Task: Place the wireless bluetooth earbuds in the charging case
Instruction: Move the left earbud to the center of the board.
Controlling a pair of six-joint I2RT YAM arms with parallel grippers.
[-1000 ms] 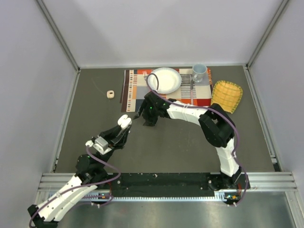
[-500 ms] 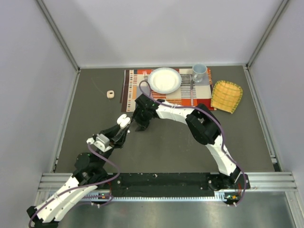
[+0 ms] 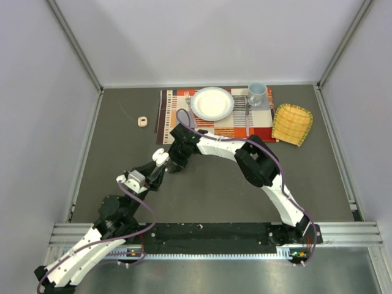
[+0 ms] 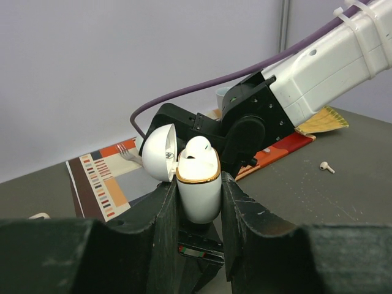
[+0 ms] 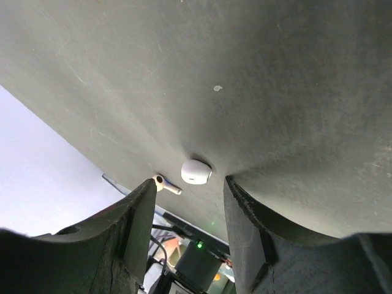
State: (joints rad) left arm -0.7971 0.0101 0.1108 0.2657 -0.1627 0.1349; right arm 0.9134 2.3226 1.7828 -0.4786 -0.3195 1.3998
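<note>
Grey tabletop (image 3: 233,184), mid-frame in top view: left gripper (image 4: 199,205) pinches charging case (image 4: 198,195), lid open, white earbud (image 4: 197,149) poking high from its slot, prob. not seated. Right gripper (image 5: 190,182) just behind, jaws spread, white earbud btwn. Risk: an off-axis nudge pops it out or clips lid. Loose earbud (image 4: 327,166) lies right of frame, left-wrist view.

We had the placemat (image 3: 171,113) at the table's (image 3: 214,196) far middle: plate (image 3: 212,103) on it, fork (image 4: 127,156) left of the plate, cup (image 3: 256,93) on its far-right corner. Cloth (image 3: 293,124) lay just right of the mat. Charging case (image 4: 198,180) sat between the left gripper's (image 4: 197,199) fingers with a seated earbud (image 4: 197,147) in it. Right gripper (image 3: 176,165) was just behind. A loose earbud (image 4: 327,166) lay on the table to the case's right.
</note>
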